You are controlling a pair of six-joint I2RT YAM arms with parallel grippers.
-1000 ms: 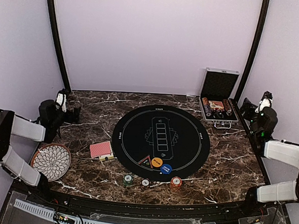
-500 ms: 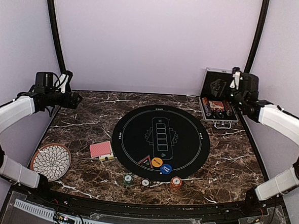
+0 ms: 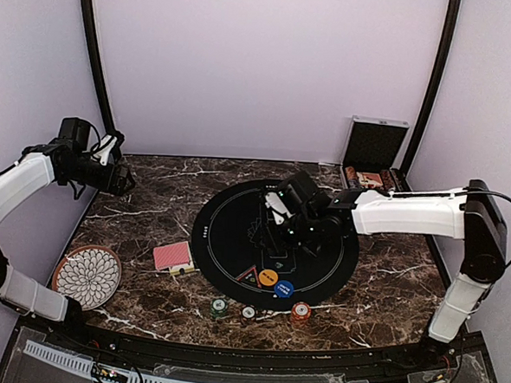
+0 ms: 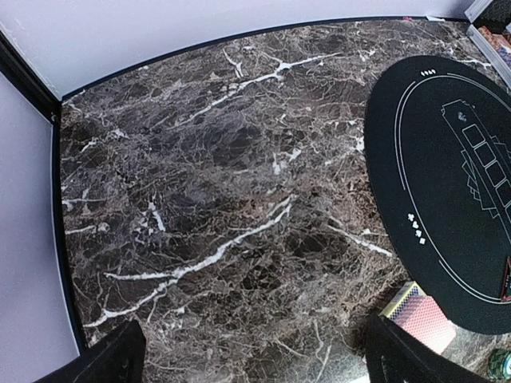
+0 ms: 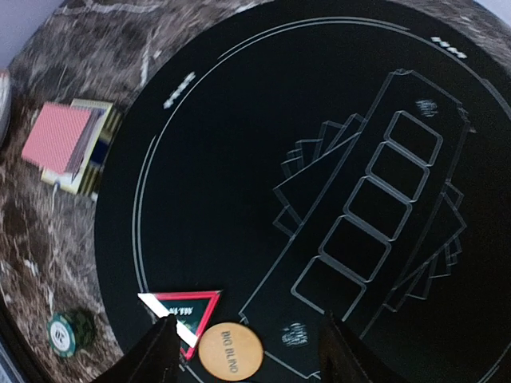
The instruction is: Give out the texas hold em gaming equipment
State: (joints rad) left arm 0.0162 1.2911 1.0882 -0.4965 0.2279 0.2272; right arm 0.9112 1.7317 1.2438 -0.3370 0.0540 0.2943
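Observation:
On the round black mat lie an orange "BIG BLIND" disc, a blue disc and a red-edged triangle marker. Green, white and red chip stacks stand near the front edge. The red-backed deck rests left of the mat. My right gripper hovers over the mat's middle, open and empty. Its wrist view shows the orange disc low between the fingers, beside the triangle. My left gripper hangs open above bare marble at the back left.
An open silver-edged chip case stands at the back right with chips and cards inside. A white flower-patterned plate sits at the front left. In the left wrist view the deck and the mat's edge show on the right.
The right arm has swung from the chip case at the back right out over the middle of the mat, its jaws narrowing somewhat. The left arm has dipped slightly toward the table.

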